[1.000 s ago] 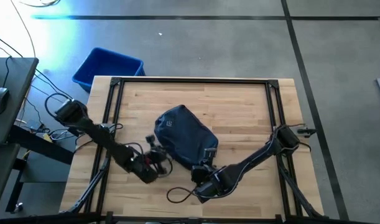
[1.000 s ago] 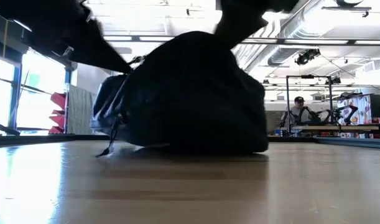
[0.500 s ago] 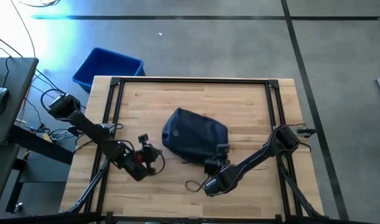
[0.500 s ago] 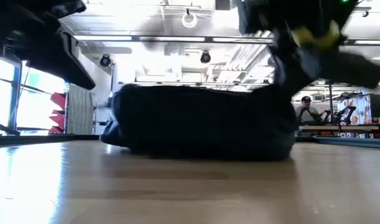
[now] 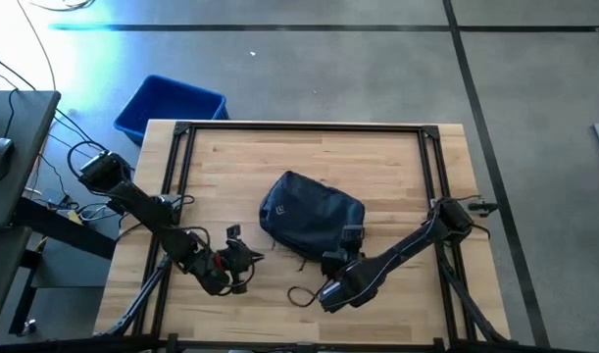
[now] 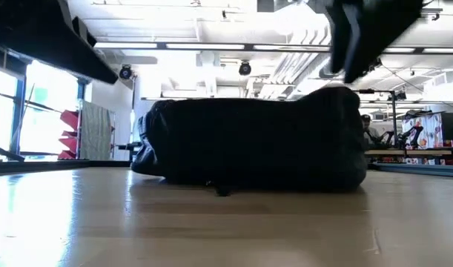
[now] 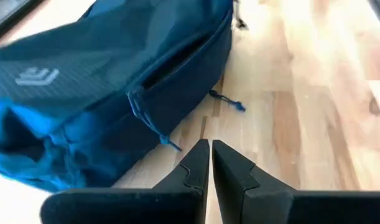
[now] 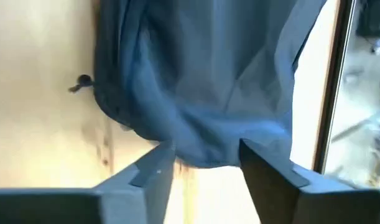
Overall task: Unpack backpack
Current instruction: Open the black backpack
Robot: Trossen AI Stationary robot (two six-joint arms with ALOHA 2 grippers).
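The dark navy backpack (image 5: 312, 216) lies flat on its side in the middle of the table, low and wide in the low view (image 6: 248, 144). A white logo (image 7: 37, 76) shows on its upper face. My right gripper (image 5: 350, 238) stands open at its near right end, and in the right wrist view the cloth's edge (image 8: 202, 158) shows beyond the open fingers (image 8: 158, 163). My left gripper (image 5: 244, 257) is shut, on the near left of the backpack and apart from it (image 7: 210, 149). A dark cable loop (image 5: 299, 294) on my right arm shows in front of the backpack. My right gripper is open, with its fingers just above the backpack's near right end (image 8: 205, 155). They come down at a slant from the table's right side. Whether a finger touches the cloth I cannot tell. The backpack rests on the table.
A bright blue bin (image 5: 172, 106) stands on the floor beyond the table's far left corner. Black frame rails (image 5: 299, 127) run along the table's edges. Bare wood lies along the far side. A person (image 6: 363, 127) sits far off in the room.
My right gripper has drawn the backpack toward the table's right edge, then opened and let it go. The backpack, heaped up high before, has dropped and spread out flat. My left gripper has drawn back from it toward the near left, still shut.
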